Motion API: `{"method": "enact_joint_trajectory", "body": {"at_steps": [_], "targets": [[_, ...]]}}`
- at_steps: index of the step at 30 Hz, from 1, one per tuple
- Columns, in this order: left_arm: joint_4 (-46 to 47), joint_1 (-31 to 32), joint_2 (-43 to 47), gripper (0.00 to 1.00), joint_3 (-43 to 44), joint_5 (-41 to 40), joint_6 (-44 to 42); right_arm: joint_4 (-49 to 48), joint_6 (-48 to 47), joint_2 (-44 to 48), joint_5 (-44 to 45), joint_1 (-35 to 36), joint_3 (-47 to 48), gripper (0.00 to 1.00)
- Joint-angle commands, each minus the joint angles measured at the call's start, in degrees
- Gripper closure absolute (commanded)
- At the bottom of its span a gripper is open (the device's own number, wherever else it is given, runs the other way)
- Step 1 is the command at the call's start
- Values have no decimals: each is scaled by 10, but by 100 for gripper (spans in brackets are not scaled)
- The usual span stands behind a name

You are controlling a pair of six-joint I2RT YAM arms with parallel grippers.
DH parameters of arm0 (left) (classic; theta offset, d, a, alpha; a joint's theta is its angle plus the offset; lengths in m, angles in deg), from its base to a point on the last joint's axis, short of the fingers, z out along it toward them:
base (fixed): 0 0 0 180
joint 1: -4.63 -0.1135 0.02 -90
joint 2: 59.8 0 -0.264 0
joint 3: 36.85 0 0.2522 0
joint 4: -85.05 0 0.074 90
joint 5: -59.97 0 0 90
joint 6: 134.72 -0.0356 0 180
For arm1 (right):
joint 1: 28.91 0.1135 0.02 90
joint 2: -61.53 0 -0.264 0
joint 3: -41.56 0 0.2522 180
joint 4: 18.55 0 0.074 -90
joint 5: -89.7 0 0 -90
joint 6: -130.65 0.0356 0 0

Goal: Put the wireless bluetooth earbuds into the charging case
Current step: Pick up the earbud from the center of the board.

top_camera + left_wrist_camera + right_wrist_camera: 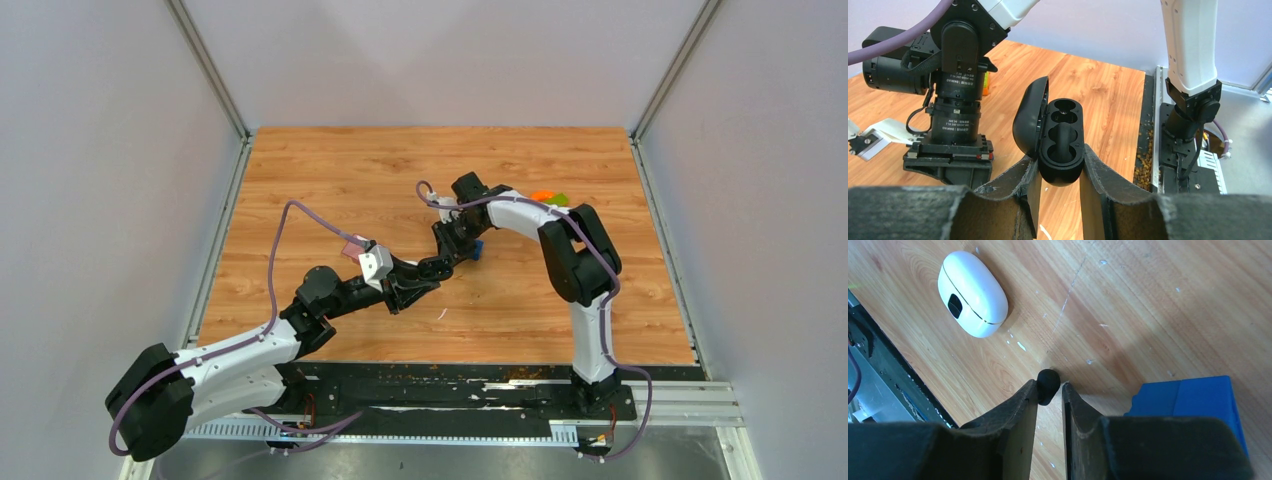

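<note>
My left gripper (1060,159) is shut on the black charging case (1063,131), holding its lower end above the table. The lid stands open to the left, and the case's two sockets face the camera; the upper looks empty, the lower holds a black earbud. In the right wrist view a black earbud (1048,382) sits at the tips of my right gripper (1050,388), low over the wood. It touches the left finger (1028,405), with a thin gap to the right finger (1073,405). In the top view both grippers meet mid-table, left (440,268) and right (462,245). No white earbuds show.
A closed white oval case (973,294) lies on the wood beyond the right gripper. A blue block (1193,400) sits close on its right side. Orange and green items (548,197) lie at the back right. A white sliver (441,315) lies near the front, and brown pellets (1143,155) lie in the edge rail.
</note>
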Motion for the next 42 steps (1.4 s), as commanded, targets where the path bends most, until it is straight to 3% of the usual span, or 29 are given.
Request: {"method": "enact_joint_trajectory", "body": {"at_steps": [1, 16, 24, 42], "targets": [[15, -3, -1, 100, 8, 6, -8, 10, -8, -5, 24, 7, 18, 75], [19, -2, -7, 100, 11, 11, -4, 14, -12, 44, 28, 14, -7, 74], [19, -3, -9, 100, 13, 16, -3, 14, -14, 48, 21, 23, -10, 80], [17, -2, -11, 100, 14, 18, 0, 15, -22, 38, 38, 29, 0, 82]]}}
